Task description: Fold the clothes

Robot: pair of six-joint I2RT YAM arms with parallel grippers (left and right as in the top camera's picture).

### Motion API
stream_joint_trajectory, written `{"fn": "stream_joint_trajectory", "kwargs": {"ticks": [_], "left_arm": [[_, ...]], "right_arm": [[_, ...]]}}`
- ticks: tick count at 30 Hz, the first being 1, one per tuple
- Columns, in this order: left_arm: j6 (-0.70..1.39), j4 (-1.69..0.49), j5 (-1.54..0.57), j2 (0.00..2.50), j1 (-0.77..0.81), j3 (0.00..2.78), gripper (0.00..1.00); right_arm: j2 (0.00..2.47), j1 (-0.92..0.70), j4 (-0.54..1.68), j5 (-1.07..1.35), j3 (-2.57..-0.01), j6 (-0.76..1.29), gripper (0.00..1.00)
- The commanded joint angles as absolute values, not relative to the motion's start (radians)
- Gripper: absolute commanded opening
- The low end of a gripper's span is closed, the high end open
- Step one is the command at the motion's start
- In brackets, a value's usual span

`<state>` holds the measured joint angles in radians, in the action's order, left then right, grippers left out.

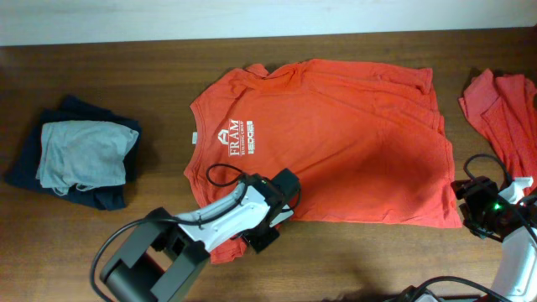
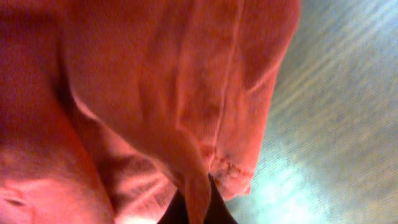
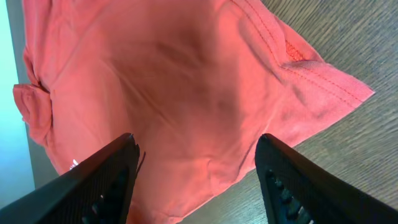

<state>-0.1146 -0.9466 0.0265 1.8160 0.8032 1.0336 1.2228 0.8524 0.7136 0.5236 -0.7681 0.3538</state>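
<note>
Seen from above, an orange-red FRAM T-shirt lies spread front-up on a brown wooden table, its small white chest logo just ahead of the left hand. The left hand sits on the shirt's near edge, toward the collar end, and is clamped tight on a fold of the cloth. In the left wrist view a ridge of orange-red fabric runs down into the narrow slot between its dark fingers, with a stitched hem just beside them and bare table off to one side.

The right hand is at the far end of that same edge, over the shirt's bottom corner. Its two black fingers stand well apart and hold nothing (the right wrist view looks down between them onto smooth, lightly creased cloth). The stitched corner of the hem lies flat on the wood just past one fingertip. The fingertips do not touch the cloth.

A second orange-red T-shirt lies rumpled ahead of the right hand and a little to its outer side, apart from the spread shirt. Well beyond the left hand's outer side, a folded navy garment lies on the table with a pale grey garment resting on top of it, both well apart from the orange-red shirts.
</note>
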Motion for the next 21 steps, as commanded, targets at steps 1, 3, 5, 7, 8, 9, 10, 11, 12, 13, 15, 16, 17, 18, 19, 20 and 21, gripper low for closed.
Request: {"fn": "stream_joint_trajectory", "kwargs": {"ticks": [1, 3, 5, 7, 8, 9, 10, 11, 12, 13, 15, 16, 17, 18, 19, 20, 21], "left_arm": [[-0.09, -1.033, 0.001, 1.846, 0.807, 1.081, 0.0], [-0.066, -1.128, 0.001, 1.832, 0.807, 1.144, 0.01], [-0.065, -1.211, 0.002, 1.815, 0.807, 1.211, 0.0], [-0.065, -1.261, 0.027, 1.797, 0.807, 1.274, 0.01], [-0.065, -1.273, 0.044, 1.791, 0.807, 1.297, 0.01], [-0.065, -1.283, 0.066, 1.787, 0.807, 1.319, 0.03], [-0.065, -1.29, 0.091, 1.785, 0.806, 1.336, 0.05], [-0.067, -1.294, 0.116, 1.785, 0.804, 1.348, 0.06], [-0.07, -1.295, 0.142, 1.785, 0.801, 1.355, 0.07], [-0.069, -1.292, 0.212, 1.785, 0.787, 1.359, 0.09], [-0.069, -1.283, 0.252, 1.785, 0.764, 1.359, 0.1], [-0.069, -1.274, 0.252, 1.785, 0.75, 1.359, 0.11], [-0.069, -1.265, 0.251, 1.785, 0.738, 1.359, 0.1], [-0.069, -1.255, 0.252, 1.785, 0.72, 1.359, 0.1], [-0.069, -1.245, 0.251, 1.785, 0.696, 1.359, 0.09], [-0.068, -1.242, 0.251, 1.785, 0.68, 1.359, 0.09], [-0.068, -1.239, 0.25, 1.785, 0.663, 1.359, 0.09]], "right_arm": [[1.213, 0.858, 0.716, 0.54, -0.781, 0.336, 0.63], [1.213, 0.858, 0.719, 0.54, -0.781, 0.329, 0.63], [1.213, 0.858, 0.72, 0.539, -0.781, 0.318, 0.63], [1.213, 0.858, 0.725, 0.539, -0.781, 0.318, 0.63], [1.213, 0.858, 0.727, 0.539, -0.781, 0.318, 0.63], [1.213, 0.858, 0.73, 0.539, -0.781, 0.318, 0.63], [1.213, 0.858, 0.735, 0.539, -0.781, 0.318, 0.63], [1.213, 0.858, 0.738, 0.539, -0.781, 0.318, 0.63], [1.213, 0.858, 0.743, 0.539, -0.781, 0.315, 0.63], [1.213, 0.858, 0.753, 0.539, -0.781, 0.304, 0.63], [1.213, 0.857, 0.77, 0.539, -0.781, 0.291, 0.63], [1.213, 0.857, 0.778, 0.539, -0.781, 0.284, 0.63], [1.213, 0.856, 0.787, 0.539, -0.781, 0.273, 0.63], [1.213, 0.853, 0.799, 0.538, -0.78, 0.26, 0.63], [1.213, 0.846, 0.817, 0.529, -0.778, 0.249, 0.63], [1.215, 0.838, 0.83, 0.509, -0.777, 0.247, 0.63], [1.219, 0.83, 0.842, 0.482, -0.777, 0.247, 0.63]]}}
